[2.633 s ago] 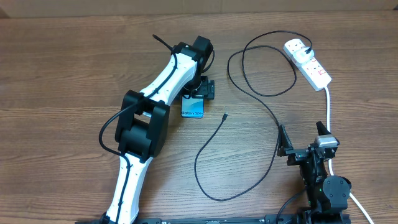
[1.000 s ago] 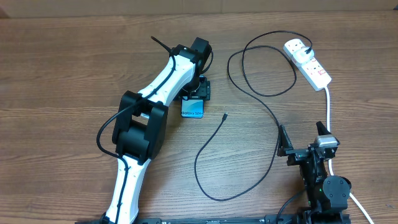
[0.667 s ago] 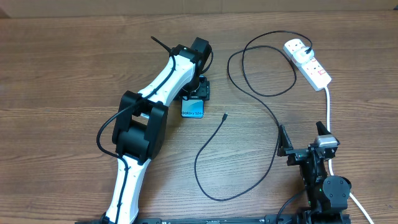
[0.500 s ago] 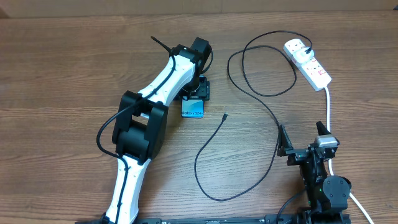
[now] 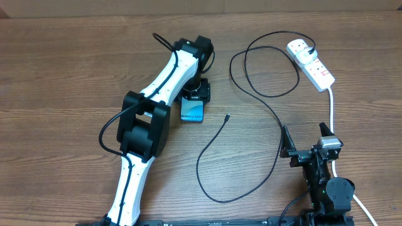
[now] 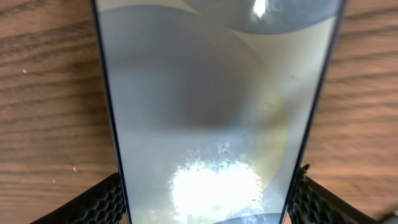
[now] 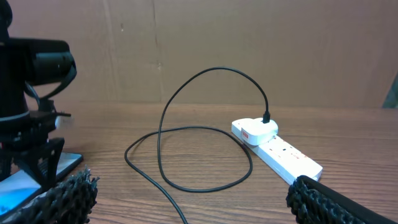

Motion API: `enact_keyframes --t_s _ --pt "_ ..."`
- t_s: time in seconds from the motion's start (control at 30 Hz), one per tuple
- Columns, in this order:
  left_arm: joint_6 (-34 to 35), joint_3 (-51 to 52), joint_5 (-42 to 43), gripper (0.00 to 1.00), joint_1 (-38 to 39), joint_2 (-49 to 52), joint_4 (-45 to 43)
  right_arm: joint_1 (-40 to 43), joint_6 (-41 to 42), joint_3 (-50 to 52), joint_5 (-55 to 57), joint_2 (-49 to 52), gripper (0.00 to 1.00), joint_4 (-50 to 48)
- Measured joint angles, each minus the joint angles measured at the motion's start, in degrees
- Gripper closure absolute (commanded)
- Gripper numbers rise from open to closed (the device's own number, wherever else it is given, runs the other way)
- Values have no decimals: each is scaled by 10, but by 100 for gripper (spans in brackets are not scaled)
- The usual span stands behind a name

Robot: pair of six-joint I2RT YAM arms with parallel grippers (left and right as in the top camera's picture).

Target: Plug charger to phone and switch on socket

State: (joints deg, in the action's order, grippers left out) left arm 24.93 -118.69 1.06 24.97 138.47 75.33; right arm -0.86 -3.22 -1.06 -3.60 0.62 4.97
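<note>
— Where do things stand?
— The left gripper (image 6: 207, 182) is closing to clamp the slim, dark-edged, teal-screened smartphone (image 5: 193, 110) by its long edges on the brown wooden table (image 5: 63, 75). The right gripper (image 5: 303, 132) gapes wide, empty. The connector tip (image 5: 227, 117) of the thin black charger cable (image 5: 198, 164) lies loose nearby.
— Risks?
— A loose pinch lets the phone twist; tugging the cable could drag the white oblong power strip (image 5: 319, 70).
— Containers?
— None; one outlet holds the white plug (image 5: 299, 48).

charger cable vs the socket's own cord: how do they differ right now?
The charger is thin and black; the socket's cord is thick and white. The charger curls in loose loops across the table, while the cord runs nearly straight toward the near edge. The charger's connector tip lies free on the wood; the cord's other end is out of view. Both join the socket.
</note>
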Motion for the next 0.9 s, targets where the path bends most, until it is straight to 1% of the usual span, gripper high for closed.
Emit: enact_keyframes --t_s 0.1,0.2,0.4,0.53,0.67,0.8,0.9 --pt "0 -27 30 25 -2 1 17 0 0 0 0 0 0 0" --pt "0 -47 78 25 -6 1 28 0 0 0 0 0 0 0" --pt "-16 -52 184 27 -26 1 35 0 0 0 0 0 0 0" --pt "-24 -52 211 28 -42 1 44 0 0 0 0 0 0 0" --pt "-33 -52 219 28 -52 1 52 0 0 0 0 0 0 0" --pt "-41 -52 224 27 -54 1 53 0 0 0 0 0 0 0" --pt "-42 -52 243 27 -54 1 53 0 0 0 0 0 0 0"
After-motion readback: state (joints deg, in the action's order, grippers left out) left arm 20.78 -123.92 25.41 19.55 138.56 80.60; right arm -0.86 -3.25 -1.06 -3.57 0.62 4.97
